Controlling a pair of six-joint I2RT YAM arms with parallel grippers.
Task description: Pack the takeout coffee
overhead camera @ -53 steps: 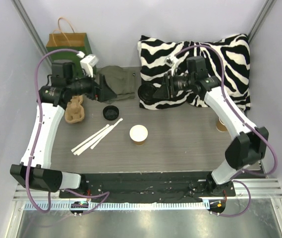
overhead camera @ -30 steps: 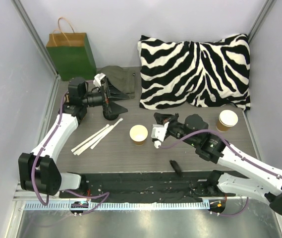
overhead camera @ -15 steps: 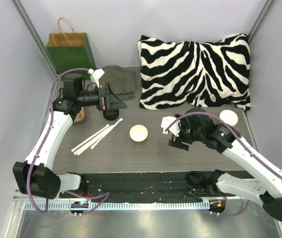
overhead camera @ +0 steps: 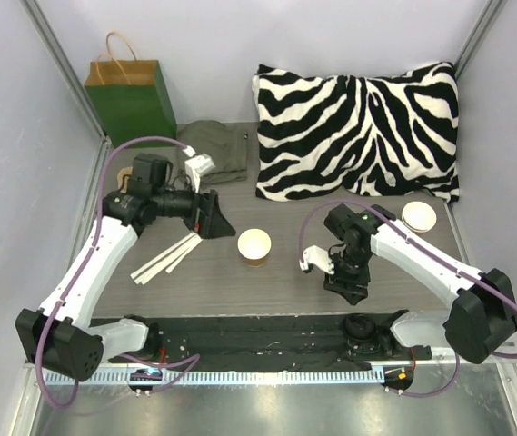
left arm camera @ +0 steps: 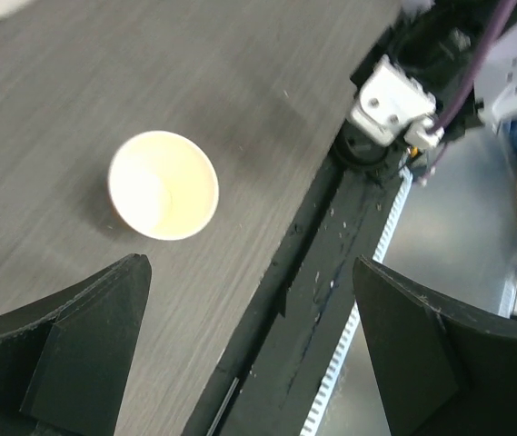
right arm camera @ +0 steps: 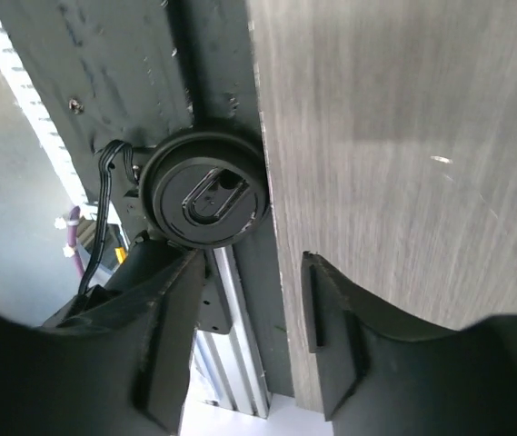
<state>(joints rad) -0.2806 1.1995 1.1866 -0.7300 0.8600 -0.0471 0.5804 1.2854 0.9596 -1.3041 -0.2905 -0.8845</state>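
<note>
No cup with a lid on shows, so the takeout coffee is still without lids. A lone round black lid (overhead camera: pixel 361 325) (right arm camera: pixel 205 191) lies on the black front rail, just off the table's near edge. My right gripper (overhead camera: pixel 345 287) (right arm camera: pixel 253 263) hangs over that edge, open, with nothing between its fingers and the lid just beyond their tips. A lidless tan cup (overhead camera: pixel 254 245) (left arm camera: pixel 163 184) with a white inside stands mid-table. My left gripper (overhead camera: pixel 220 222) (left arm camera: pixel 249 268) is wide open and empty, just left of this cup.
A second lidless cup (overhead camera: pixel 419 215) stands at the right by the zebra pillow (overhead camera: pixel 358 127). The green bag (overhead camera: pixel 131 98) stands at the back left, an olive cloth (overhead camera: pixel 220 150) beside it. A pulp tray (overhead camera: pixel 127 180) sits behind the left arm. White stir sticks (overhead camera: pixel 169 256) lie left of centre.
The right gripper has opened and swung down to the near edge. The black lid fell onto the front rail. The left gripper has moved nearer and rightward, toward the middle cup.
</note>
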